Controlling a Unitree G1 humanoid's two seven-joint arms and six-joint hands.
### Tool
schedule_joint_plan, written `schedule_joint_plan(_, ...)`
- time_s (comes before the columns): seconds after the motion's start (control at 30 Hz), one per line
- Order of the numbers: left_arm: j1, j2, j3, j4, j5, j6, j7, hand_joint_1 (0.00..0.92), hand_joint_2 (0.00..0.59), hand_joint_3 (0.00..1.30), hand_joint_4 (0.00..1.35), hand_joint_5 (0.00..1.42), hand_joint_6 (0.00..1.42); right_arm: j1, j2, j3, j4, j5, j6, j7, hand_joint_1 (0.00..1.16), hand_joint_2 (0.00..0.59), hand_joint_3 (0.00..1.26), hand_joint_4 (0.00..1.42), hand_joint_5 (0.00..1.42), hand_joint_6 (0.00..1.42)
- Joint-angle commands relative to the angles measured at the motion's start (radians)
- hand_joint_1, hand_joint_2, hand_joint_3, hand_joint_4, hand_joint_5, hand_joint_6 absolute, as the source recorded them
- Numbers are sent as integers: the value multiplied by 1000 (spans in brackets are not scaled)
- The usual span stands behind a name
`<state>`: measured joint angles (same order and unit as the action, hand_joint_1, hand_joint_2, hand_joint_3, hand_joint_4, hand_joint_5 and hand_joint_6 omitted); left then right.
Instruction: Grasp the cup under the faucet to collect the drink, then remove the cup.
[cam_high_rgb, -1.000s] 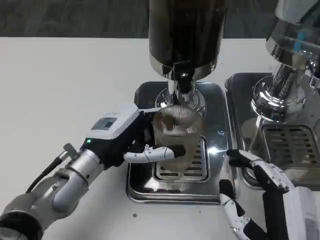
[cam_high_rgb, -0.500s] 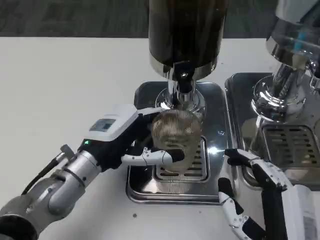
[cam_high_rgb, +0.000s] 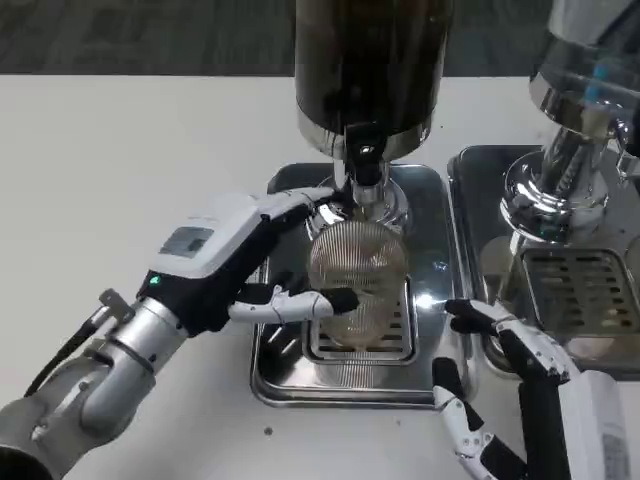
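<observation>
A clear ribbed cup (cam_high_rgb: 357, 272) has been let go by my left hand (cam_high_rgb: 232, 258) and stands upright. It stands on the grate of the steel drip tray (cam_high_rgb: 285, 375), just below the faucet (cam_high_rgb: 364, 165) of the dark drink dispenser (cam_high_rgb: 370, 65). The fingers (cam_high_rgb: 290, 305) are spread open around its left side, and one reaches along its top. My right hand (cam_high_rgb: 510, 385) stays at the tray's right front corner with fingers spread and nothing in it.
A second steel dispenser (cam_high_rgb: 575, 130) with its own drip tray (cam_high_rgb: 585, 290) stands at the right, close to my right hand. White table (cam_high_rgb: 130, 170) stretches to the left.
My left hand has opened and let go of the cup, lifted slightly and drawn a little to the left. The right hand barely moved.
</observation>
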<state>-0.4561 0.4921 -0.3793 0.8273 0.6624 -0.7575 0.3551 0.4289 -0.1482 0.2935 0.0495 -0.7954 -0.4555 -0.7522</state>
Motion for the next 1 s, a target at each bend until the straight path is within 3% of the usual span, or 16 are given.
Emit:
schedule_joint_plan(0.03, 52, 39, 46, -66, -34, 11, -10, 57, 60, 220, 154, 259, 249, -15, -3, 3, 12, 10, -7, 2, 438, 420, 397, 435, 372, 305)
schedule_joint_plan(0.27, 169, 115, 172, -231, -152, -45, -46, 39, 81, 229, 181, 285, 267, -22, -3, 5, 18, 17, -15, -9, 436, 411, 380, 415, 357, 306)
schedule_joint_plan(0.37, 193, 159, 251, -279, -289, -127, -112, 4, 120, 279, 254, 317, 294, -28, -4, 2, 22, 27, -21, -8, 433, 408, 377, 411, 356, 306)
schedule_joint_plan(0.4, 191, 166, 268, -280, -342, -149, -149, 1, 122, 289, 267, 323, 297, -32, -4, 1, 25, 31, -22, -7, 431, 406, 367, 407, 356, 307)
schedule_joint_plan(0.53, 139, 194, 310, -282, -742, -179, -459, 0, 112, 303, 305, 340, 286, -50, -7, -1, 38, 48, -31, 4, 421, 397, 355, 382, 342, 307)
schedule_joint_plan(0.6, 106, 192, 334, -311, -941, -126, -642, 0, 105, 318, 335, 357, 295, -59, -9, 0, 45, 61, -36, 12, 413, 386, 342, 368, 332, 307)
schedule_joint_plan(0.7, 64, 176, 378, -337, -1134, -40, -862, 0, 106, 366, 397, 415, 314, -73, -10, -1, 59, 79, -45, 22, 407, 383, 340, 353, 330, 307)
schedule_joint_plan(0.77, 25, 167, 402, -364, -1268, 91, -1029, 0, 101, 377, 411, 418, 315, -80, -9, -2, 67, 86, -48, 23, 406, 383, 337, 352, 330, 307)
schedule_joint_plan(0.83, -5, 156, 425, -383, -1359, 219, -1151, 0, 97, 383, 400, 404, 308, -86, -7, -1, 75, 91, -50, 22, 405, 382, 335, 352, 330, 307)
schedule_joint_plan(1.0, -68, 128, 478, -403, -1461, 508, -1343, 0, 68, 348, 315, 312, 235, -95, -1, -3, 92, 99, -58, 18, 400, 382, 327, 296, 307, 276)
